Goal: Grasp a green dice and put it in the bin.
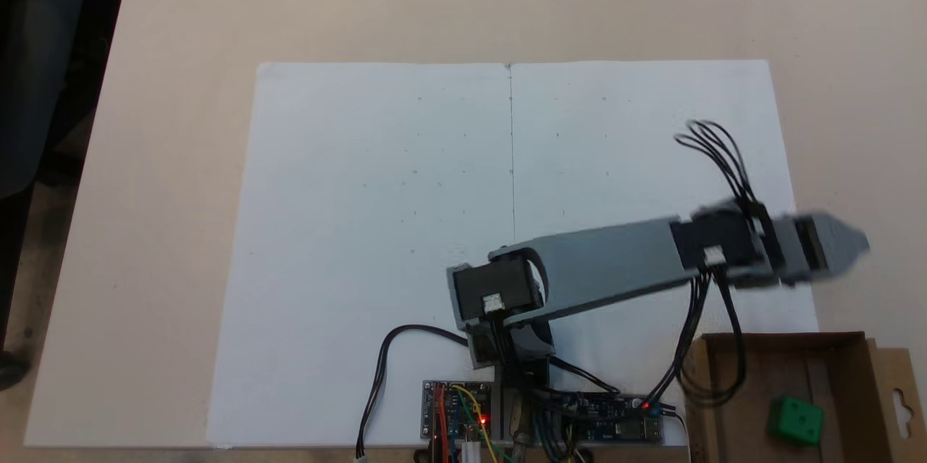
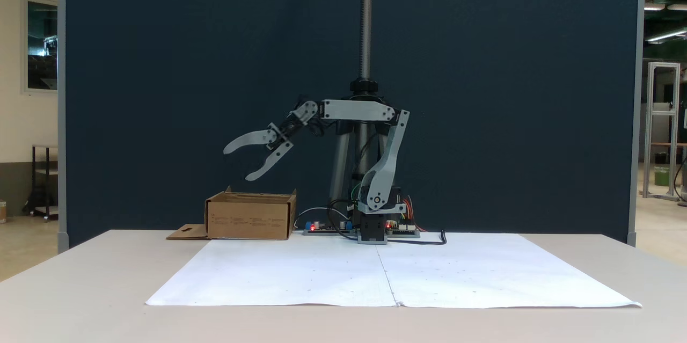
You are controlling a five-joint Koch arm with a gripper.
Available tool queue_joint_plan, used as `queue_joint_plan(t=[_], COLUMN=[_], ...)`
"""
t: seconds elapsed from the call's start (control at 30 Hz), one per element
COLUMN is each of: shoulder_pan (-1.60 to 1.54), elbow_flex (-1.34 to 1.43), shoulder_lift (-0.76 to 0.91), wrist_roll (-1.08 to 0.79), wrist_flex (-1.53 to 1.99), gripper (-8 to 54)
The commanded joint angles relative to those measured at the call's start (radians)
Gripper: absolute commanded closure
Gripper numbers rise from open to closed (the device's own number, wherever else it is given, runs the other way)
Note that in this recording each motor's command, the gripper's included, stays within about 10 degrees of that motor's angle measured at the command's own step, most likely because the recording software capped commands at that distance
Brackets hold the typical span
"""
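Inside bin (image 1: 724,390): green dice (image 1: 795,419), two-pip face up.

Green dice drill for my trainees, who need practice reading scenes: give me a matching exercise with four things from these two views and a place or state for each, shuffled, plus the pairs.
Things:
1. green dice
2. bin
3. tool
4. white paper

Places or states:
A. open, raised in the air above the bin
B. lying flat across the table
C. resting inside the cardboard box
D. standing on the table beside the arm's base, flap laid out

Pairs: 1-C, 2-D, 3-A, 4-B
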Motion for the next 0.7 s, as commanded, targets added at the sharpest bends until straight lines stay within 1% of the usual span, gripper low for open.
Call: queue_joint_plan(t=[0.0, 0.07, 0.2, 0.4, 0.53, 0.67], shoulder_pan=[-0.086, -0.190, -0.431, -0.847, -1.029, -1.146], elbow_flex=[-0.063, -0.061, -0.061, -0.058, -0.054, -0.006], shoulder_lift=[0.049, 0.064, 0.086, 0.087, 0.087, 0.091], wrist_roll=[0.054, 0.052, 0.054, 0.054, 0.055, 0.057], wrist_flex=[0.002, 0.002, 0.000, -0.002, -0.009, -0.040], gripper=[7.5, 4.2, 1.6, 1.5, 1.4, 1.5])
